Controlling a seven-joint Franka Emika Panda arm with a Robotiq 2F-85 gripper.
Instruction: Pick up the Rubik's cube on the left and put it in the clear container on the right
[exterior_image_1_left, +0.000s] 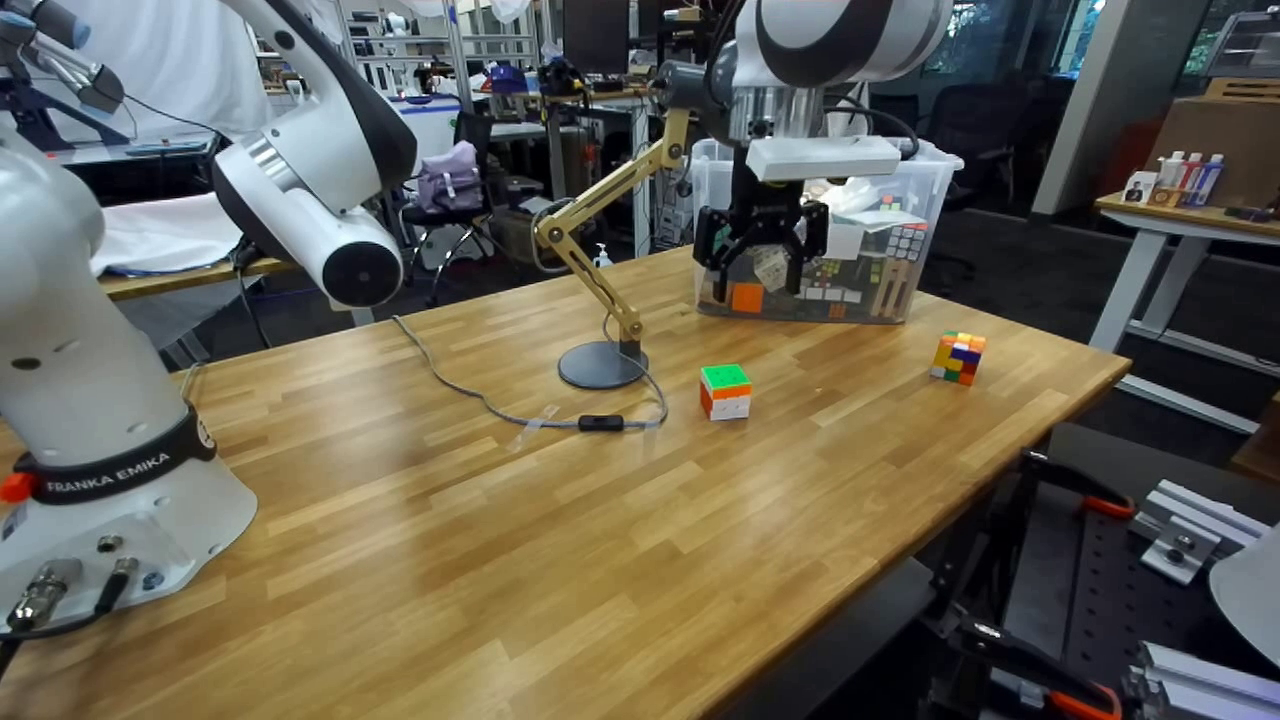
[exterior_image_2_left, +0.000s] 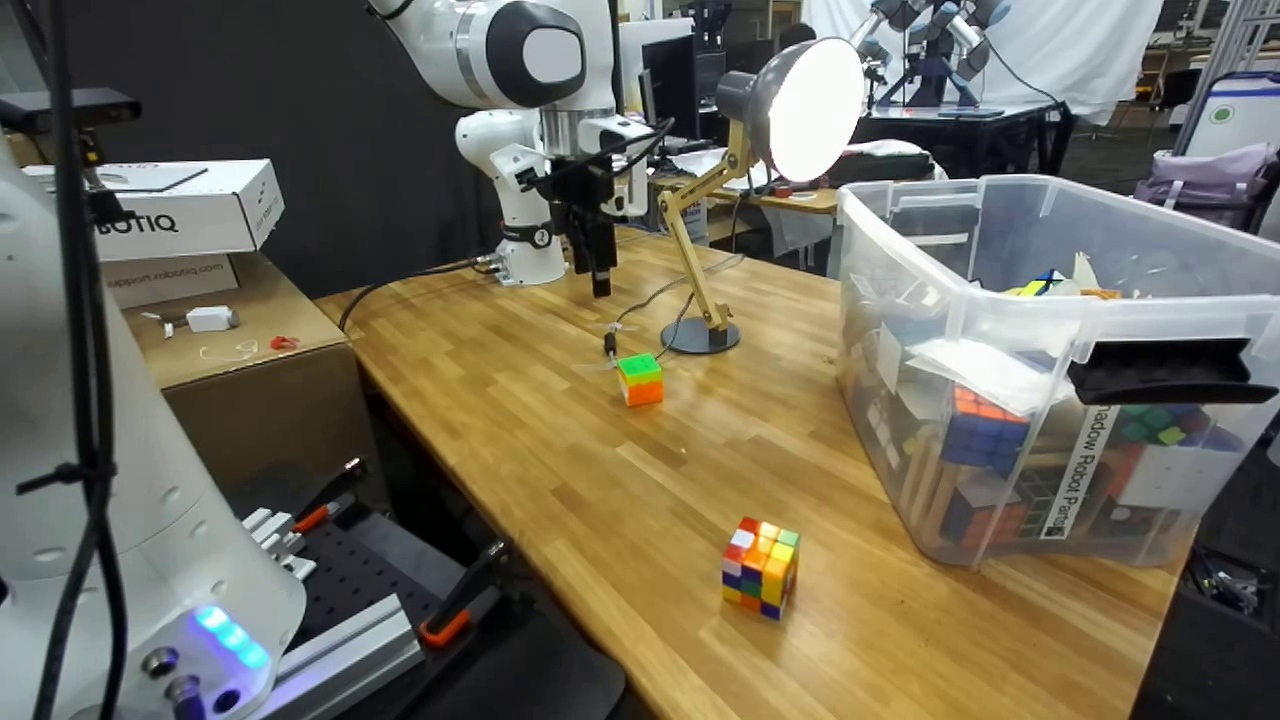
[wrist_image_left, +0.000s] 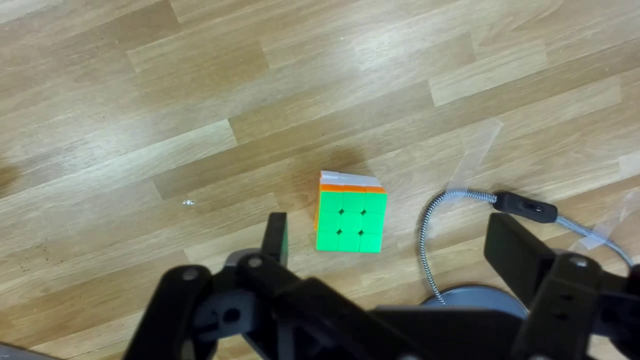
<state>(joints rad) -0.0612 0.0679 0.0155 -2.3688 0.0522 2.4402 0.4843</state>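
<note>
Gripper (exterior_image_1_left: 757, 284) hangs empty, its jaws wide apart. Before you descend, centre it carefully over the green-topped Rubik's cube (wrist_image_left: 351, 221), keeping clear of the cable (wrist_image_left: 423, 240).

Across the exterior views you read “FRANKA EMIKA” on a black band (exterior_image_1_left: 110, 474) near nine o'clock; “BOTIQ” on a white box (exterior_image_2_left: 190, 222) and “robotiq.com” on the carton (exterior_image_2_left: 180, 290) beneath, past nine; “hadow Robot Parts” on the label (exterior_image_2_left: 1078, 473) of the clear container (exterior_image_2_left: 1020, 312), past three.

in exterior view: rubik's cube (exterior_image_1_left: 725, 392) on table (exterior_image_1_left: 520, 560), right of lamp base (exterior_image_1_left: 590, 368), left of second cube (exterior_image_1_left: 958, 358); container (exterior_image_1_left: 922, 172) behind.
</note>
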